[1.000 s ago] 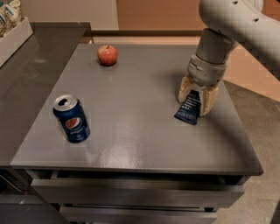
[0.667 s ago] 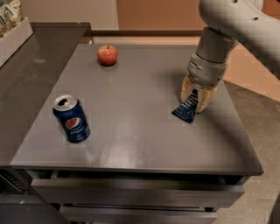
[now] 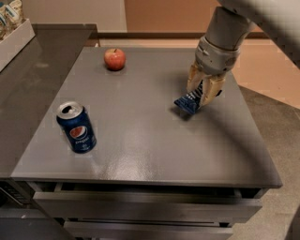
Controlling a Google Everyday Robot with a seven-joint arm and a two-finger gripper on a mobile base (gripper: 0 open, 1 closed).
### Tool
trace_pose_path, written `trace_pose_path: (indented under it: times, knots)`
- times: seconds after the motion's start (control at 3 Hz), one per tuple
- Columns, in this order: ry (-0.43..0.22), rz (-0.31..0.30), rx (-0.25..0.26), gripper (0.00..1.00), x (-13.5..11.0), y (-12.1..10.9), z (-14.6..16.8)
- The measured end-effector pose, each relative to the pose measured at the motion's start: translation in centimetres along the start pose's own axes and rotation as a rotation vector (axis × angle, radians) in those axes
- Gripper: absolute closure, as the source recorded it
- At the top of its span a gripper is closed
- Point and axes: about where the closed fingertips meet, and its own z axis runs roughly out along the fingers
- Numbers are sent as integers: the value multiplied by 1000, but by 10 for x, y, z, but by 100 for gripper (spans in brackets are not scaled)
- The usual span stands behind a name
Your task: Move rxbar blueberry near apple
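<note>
Rxbar blueberry (image 3: 186, 101): likely light, thin, bendy, with slick wrapper; best pinched across 1 short end. Gripper (image 3: 199, 96) over right side of table (image 3: 140, 154), 2 fingers pinching bar's upper end. Bar hangs tilted, low corner clear of tabletop. Apple (image 3: 115, 59) well apart, far left.

A grey tabletop (image 3: 140, 140) has drawers (image 3: 140, 206) under its front. A dark counter (image 3: 28, 84) sits on its left. The wall (image 3: 164, 14) behind is brown. The floor (image 3: 265, 70) is tan and grey. The gripper (image 3: 198, 97) hangs over the tabletop's right side.
</note>
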Motion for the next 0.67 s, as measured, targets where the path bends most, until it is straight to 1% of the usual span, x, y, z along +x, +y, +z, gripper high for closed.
trace_pose_path:
  times: [0.33,0.67]
  knots:
    - [-4,83,58,100,-9,-25,-11]
    - [-40,131,112,100,-21,-52,-6]
